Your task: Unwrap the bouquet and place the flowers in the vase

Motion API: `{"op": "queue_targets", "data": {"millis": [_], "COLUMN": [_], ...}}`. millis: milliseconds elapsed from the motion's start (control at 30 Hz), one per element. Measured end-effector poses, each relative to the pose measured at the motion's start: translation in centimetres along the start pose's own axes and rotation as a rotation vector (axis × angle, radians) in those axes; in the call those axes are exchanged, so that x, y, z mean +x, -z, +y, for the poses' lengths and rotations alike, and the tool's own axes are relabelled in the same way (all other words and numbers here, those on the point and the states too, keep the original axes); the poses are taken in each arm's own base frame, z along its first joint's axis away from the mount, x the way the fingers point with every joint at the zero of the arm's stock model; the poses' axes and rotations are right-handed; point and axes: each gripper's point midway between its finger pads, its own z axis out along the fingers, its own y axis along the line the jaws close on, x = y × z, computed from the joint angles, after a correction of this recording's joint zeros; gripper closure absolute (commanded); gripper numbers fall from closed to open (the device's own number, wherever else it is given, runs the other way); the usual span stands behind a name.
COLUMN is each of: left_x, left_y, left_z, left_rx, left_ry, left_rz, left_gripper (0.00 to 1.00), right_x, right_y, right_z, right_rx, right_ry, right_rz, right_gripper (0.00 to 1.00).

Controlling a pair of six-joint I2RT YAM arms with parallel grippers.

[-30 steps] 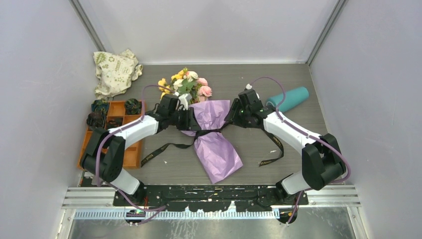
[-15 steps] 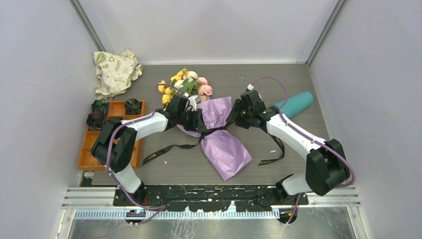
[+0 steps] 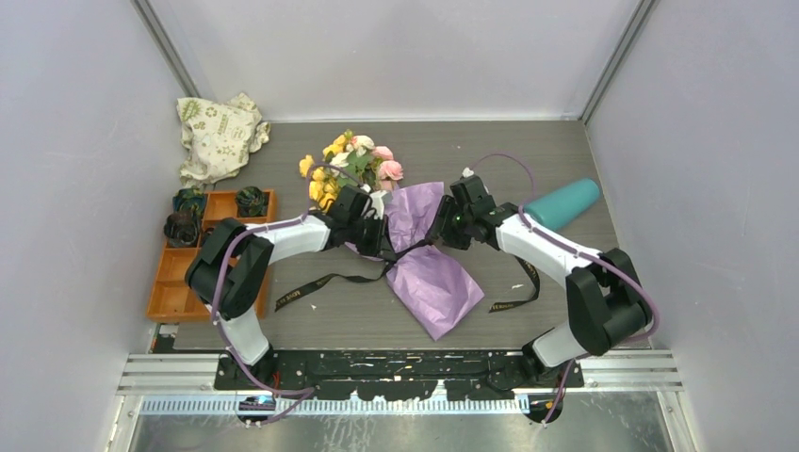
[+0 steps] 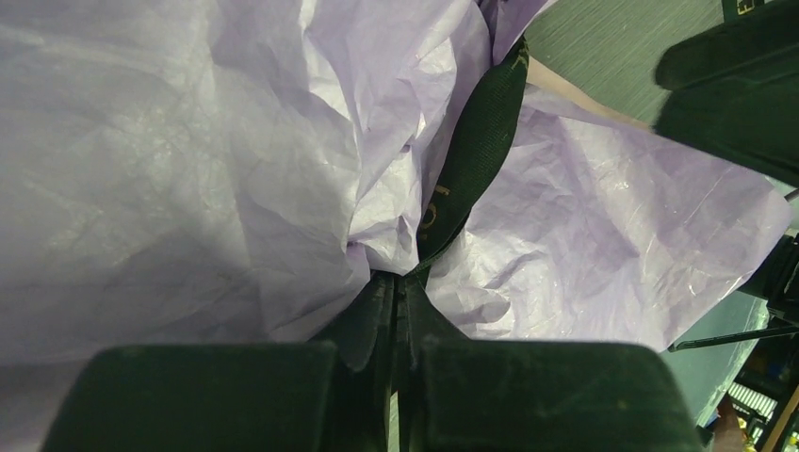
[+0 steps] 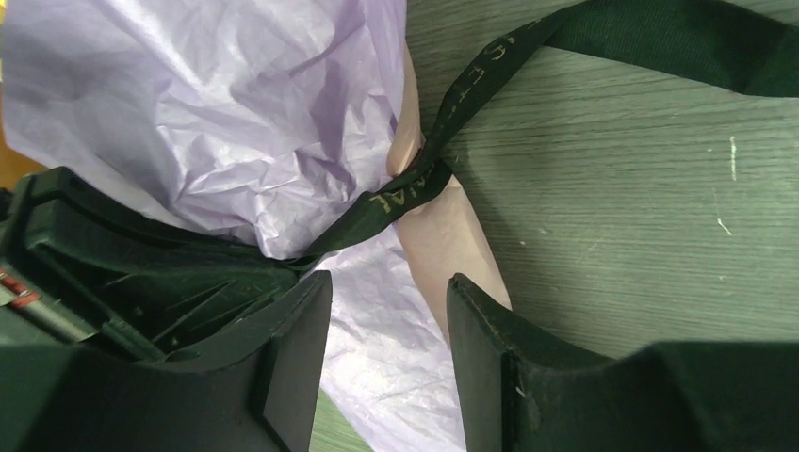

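The bouquet lies mid-table, its flowers (image 3: 353,160) pointing away and its purple wrapping paper (image 3: 433,282) trailing toward me. A black gold-lettered ribbon (image 3: 320,285) is tied round its waist. My left gripper (image 3: 388,235) presses in from the left; in the left wrist view the left gripper (image 4: 403,282) is shut on the ribbon (image 4: 471,151) where it crosses the paper (image 4: 188,169). My right gripper (image 3: 438,231) faces it from the right. In the right wrist view the right gripper (image 5: 389,282) is open, straddling the paper (image 5: 236,113) just below the ribbon (image 5: 415,184). The teal vase (image 3: 562,204) lies on its side behind the right arm.
A beige printed cloth bag (image 3: 219,135) sits at the back left. An orange compartmented tray (image 3: 203,254) with dark rosettes lies along the left wall, beside the left arm. A loose ribbon tail (image 3: 518,287) lies under the right forearm. Grey walls close in on three sides.
The left gripper has pushed right into the bouquet's waist and closed on the ribbon. The bouquet and the vase have shifted right; the right gripper has edged toward the bouquet, still open.
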Motion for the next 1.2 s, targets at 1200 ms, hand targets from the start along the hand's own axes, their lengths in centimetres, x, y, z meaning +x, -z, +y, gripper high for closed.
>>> {"op": "queue_targets", "data": {"millis": [1200], "left_x": [-2.2], "left_y": [4.1], "left_z": [-1.6], "left_rx": [-0.044], "left_ry": [-0.05], "left_rz": [-0.111], "left_gripper": [1.0], "right_x": [3.2], "right_y": [-4.8], "right_z": [5.8], "right_rx": [-0.092], "right_ry": [-0.047], "right_rz": [0.137], "right_gripper": [0.46]}}
